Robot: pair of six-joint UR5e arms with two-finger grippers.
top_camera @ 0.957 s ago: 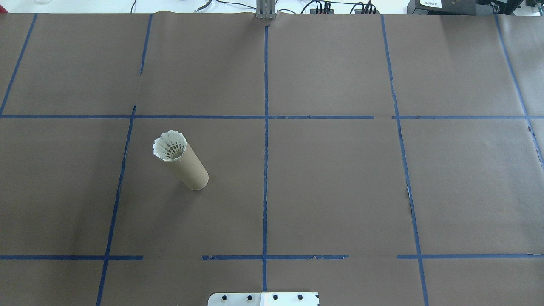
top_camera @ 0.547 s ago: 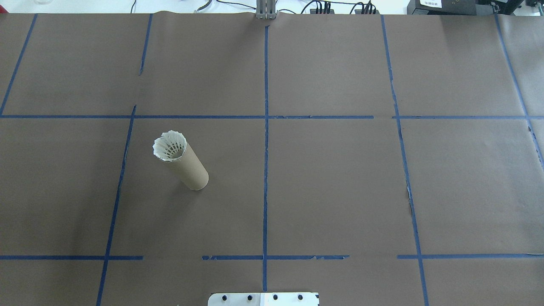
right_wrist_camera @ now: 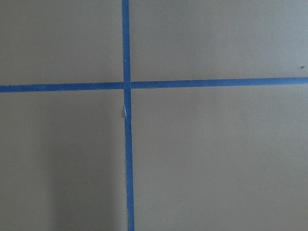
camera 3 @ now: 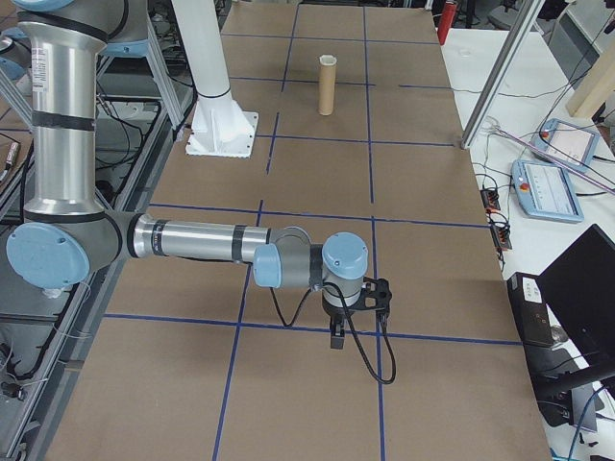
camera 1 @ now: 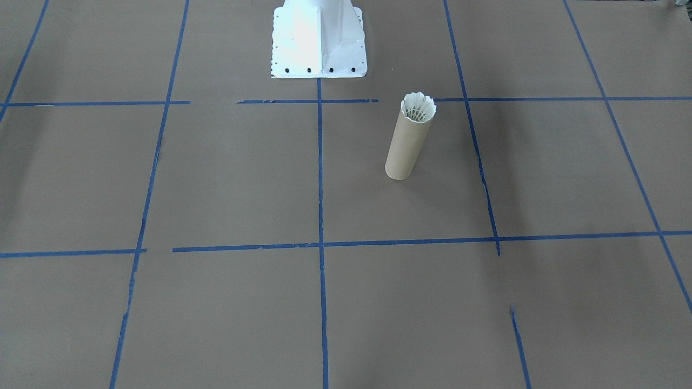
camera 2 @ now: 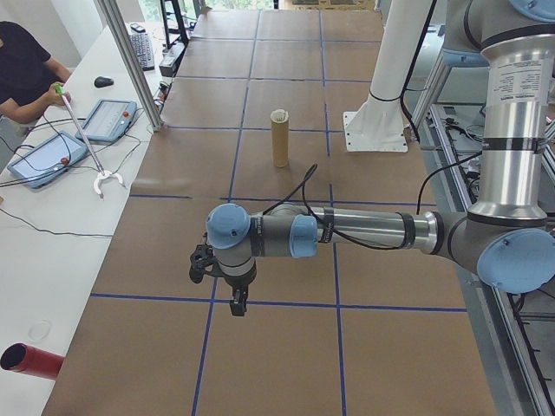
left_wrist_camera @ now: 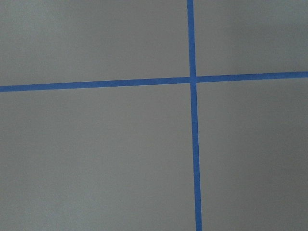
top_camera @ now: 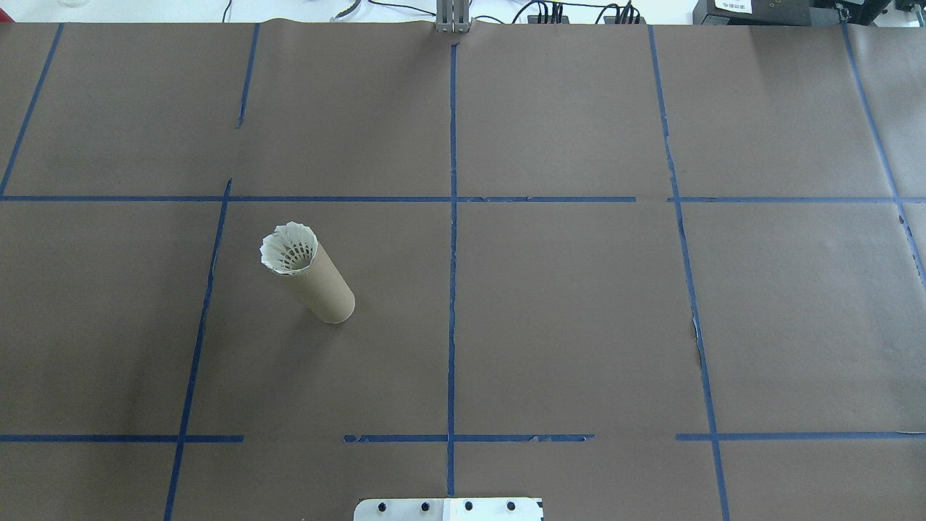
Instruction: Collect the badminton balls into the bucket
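The shuttlecock sits feathers-up in the mouth of the tube, which stands upright on the counter left of centre. I judge the collecting done; no other shuttlecock shows, so nothing is left but to keep clear. My left hand and right hand hang high over the tape lines, well apart from the tube. Whether either is wide or narrow I cannot tell.
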